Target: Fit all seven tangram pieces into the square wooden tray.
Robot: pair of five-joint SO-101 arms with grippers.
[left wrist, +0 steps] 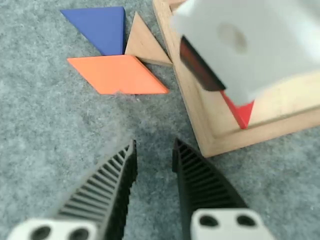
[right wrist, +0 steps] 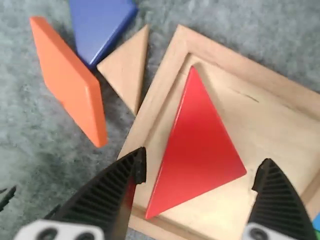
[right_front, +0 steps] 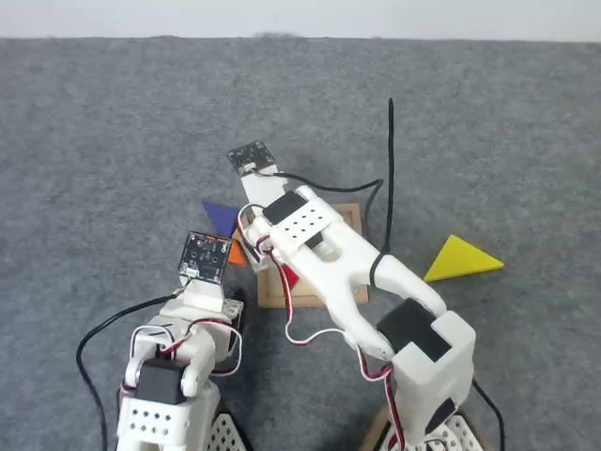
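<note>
Square wooden tray (right wrist: 240,67), lying on the grey felt-covered desk (right_front: 113,141). One piece, a large red triangle (right wrist: 197,150), lies inside the recess with one edge close along an inner wall. The rest of the recess that can be seen is bare wood.

Just outside the tray's rim, three pieces cluster together: a small natural-wood triangle (right wrist: 125,67) nearest the rim, a blue triangle (right wrist: 97,22) beside it, and an orange parallelogram (right wrist: 67,80) touching or nearly touching both. A large yellow triangle (right_front: 460,258) lies well apart on the tray's opposite side.

The right gripper (right wrist: 202,160) hangs over the tray, its jaws spread wide to either side of the red triangle and pinching nothing. The left gripper (left wrist: 154,145) sits low over the felt near a tray corner, its jaws slightly parted and empty.

Judged progress: early. One piece is placed, and at least four counted pieces remain outside, the nearby cluster being the likeliest next source.
</note>
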